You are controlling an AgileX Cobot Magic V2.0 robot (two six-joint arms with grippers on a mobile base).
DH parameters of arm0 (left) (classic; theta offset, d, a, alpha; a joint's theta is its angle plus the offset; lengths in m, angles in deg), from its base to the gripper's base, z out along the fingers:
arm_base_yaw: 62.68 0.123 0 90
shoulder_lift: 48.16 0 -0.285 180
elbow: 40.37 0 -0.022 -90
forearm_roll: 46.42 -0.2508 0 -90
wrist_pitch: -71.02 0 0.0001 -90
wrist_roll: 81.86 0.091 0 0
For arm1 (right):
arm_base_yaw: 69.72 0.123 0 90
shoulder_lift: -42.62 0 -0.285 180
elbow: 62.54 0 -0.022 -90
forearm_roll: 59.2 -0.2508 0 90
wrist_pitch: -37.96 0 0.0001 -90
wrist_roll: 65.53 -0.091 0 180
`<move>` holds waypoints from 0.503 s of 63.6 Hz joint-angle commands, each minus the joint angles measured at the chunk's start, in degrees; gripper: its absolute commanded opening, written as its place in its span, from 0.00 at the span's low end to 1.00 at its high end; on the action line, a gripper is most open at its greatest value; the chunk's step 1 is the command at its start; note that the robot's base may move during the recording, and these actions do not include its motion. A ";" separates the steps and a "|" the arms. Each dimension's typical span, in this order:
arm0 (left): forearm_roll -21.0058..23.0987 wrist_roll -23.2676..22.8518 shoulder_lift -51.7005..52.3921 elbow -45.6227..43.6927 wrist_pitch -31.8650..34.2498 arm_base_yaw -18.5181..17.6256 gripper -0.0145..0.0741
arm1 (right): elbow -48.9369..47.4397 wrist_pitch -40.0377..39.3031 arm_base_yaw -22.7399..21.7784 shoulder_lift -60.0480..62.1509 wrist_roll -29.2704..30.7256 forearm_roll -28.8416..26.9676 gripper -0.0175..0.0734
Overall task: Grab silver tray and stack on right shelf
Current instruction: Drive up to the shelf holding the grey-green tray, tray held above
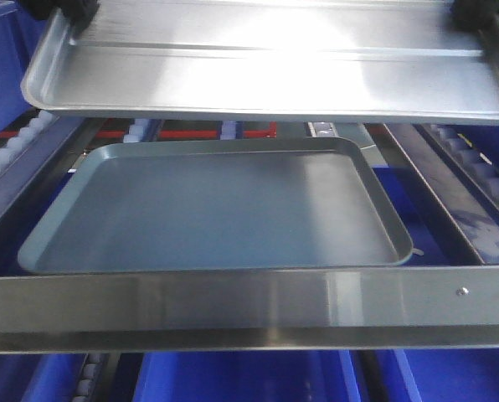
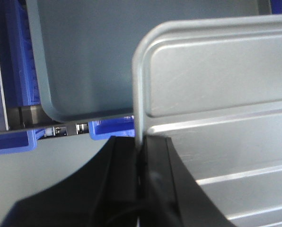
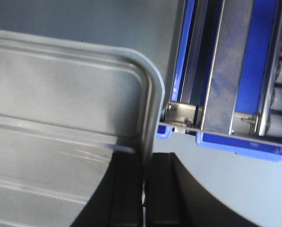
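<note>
The silver tray hangs in the air, gripped at both short ends. The left gripper is pinching the rim at one end and the right gripper is pinching the rim at the other (each rim edge sits between two black fingers). Directly below it, apart from it, a duller grey tray lies on the right shelf. Blue bins show beneath.

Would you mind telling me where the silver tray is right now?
In the front view the silver tray hangs across the top, both arms' jaws shut on its short ends, above the duller grey tray lying on the right shelf.
</note>
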 commanded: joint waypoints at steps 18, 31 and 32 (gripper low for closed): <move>-1.73 0.99 1.81 -1.76 0.82 -0.35 0.05 | -2.12 -3.00 0.04 1.52 1.09 2.07 0.26; -1.73 0.99 1.81 -1.76 0.82 -0.35 0.05 | -2.12 -3.00 0.04 1.52 1.09 2.07 0.26; -1.73 0.99 1.81 -1.76 0.82 -0.35 0.05 | -2.12 -3.00 0.04 1.52 1.09 2.07 0.26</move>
